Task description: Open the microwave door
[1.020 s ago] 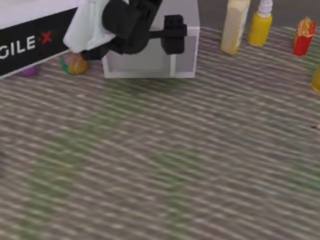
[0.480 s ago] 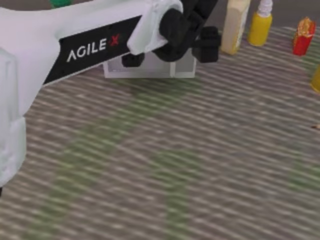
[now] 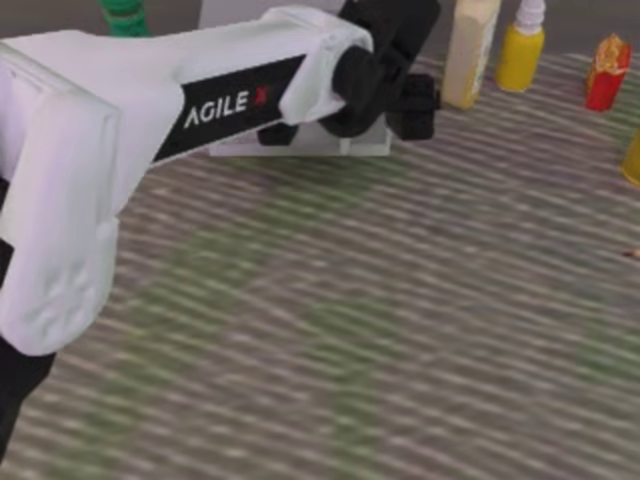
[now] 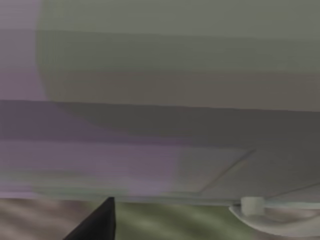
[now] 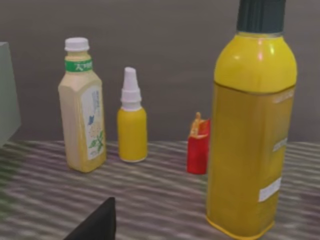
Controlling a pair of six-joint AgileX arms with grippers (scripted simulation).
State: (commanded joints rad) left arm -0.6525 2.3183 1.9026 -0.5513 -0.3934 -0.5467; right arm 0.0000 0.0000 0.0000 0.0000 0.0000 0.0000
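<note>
My left arm reaches in from the left and covers most of the light-grey microwave (image 3: 372, 138) at the table's back. Only the microwave's lower front edge and a bit of its top show, and that front edge looks flush. The left gripper (image 3: 402, 98) is at the microwave's right front corner, open, holding nothing. The microwave door (image 4: 175, 75) fills the left wrist view from very close, with one dark fingertip (image 4: 102, 222) low before it. A small white peg (image 4: 252, 205) sits at the door's lower edge. My right gripper is outside the top view. Only one of its fingertips (image 5: 97, 225) shows, over the mat.
Right of the microwave stand a cream bottle (image 3: 470, 50), a yellow squeeze bottle (image 3: 520, 50) and a red carton (image 3: 607, 72). A big yellow bottle (image 5: 250, 125) stands close to the right gripper, at the top view's right edge (image 3: 632, 160). A green object (image 3: 125, 12) peeks out behind the left arm.
The left arm has swung right and forward across the microwave. Its gripper went from above the microwave's top to its right front corner. The bottles have not moved.
</note>
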